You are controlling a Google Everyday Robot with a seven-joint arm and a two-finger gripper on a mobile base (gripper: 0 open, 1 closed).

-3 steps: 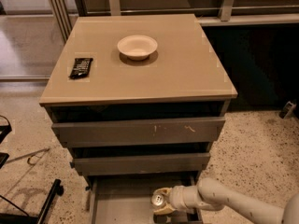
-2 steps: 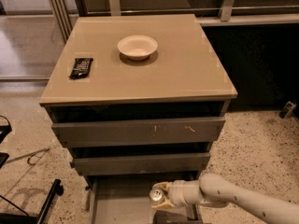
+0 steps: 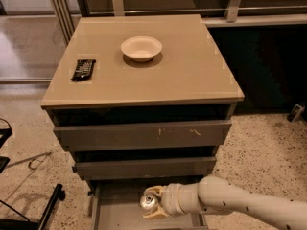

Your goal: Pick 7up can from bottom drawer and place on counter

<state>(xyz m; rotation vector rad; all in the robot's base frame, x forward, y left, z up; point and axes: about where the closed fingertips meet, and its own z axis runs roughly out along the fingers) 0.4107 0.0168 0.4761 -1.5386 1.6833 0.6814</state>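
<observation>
We were in the picking step. Our white arm's two-finger gripper (image 3: 152, 203) reached in from the right, low over the open, shallow grey bottom drawer (image 3: 117, 209). Its tan fingers (image 3: 154, 191) were clasped on either side of the small silver-topped aluminium 7up can (image 3: 148, 201), which was lifted above the drawer with its top facing up. The next move, we judged, called for drawing the can out clear of the drawer fronts above, then raising it onto the glossy beige-tan counter (image 3: 192, 75), away from the white bowl (image 3: 141, 47) and the dark wrapped bar (image 3: 83, 69).

Bowl (image 3: 141, 48) on counter (image 3: 192, 66) toward the back, wrapped snack bar (image 3: 83, 69) to its left, bottom drawer (image 3: 120, 210) open below, gripper (image 3: 151, 203) over it, clasping 7up can (image 3: 148, 201)
</observation>
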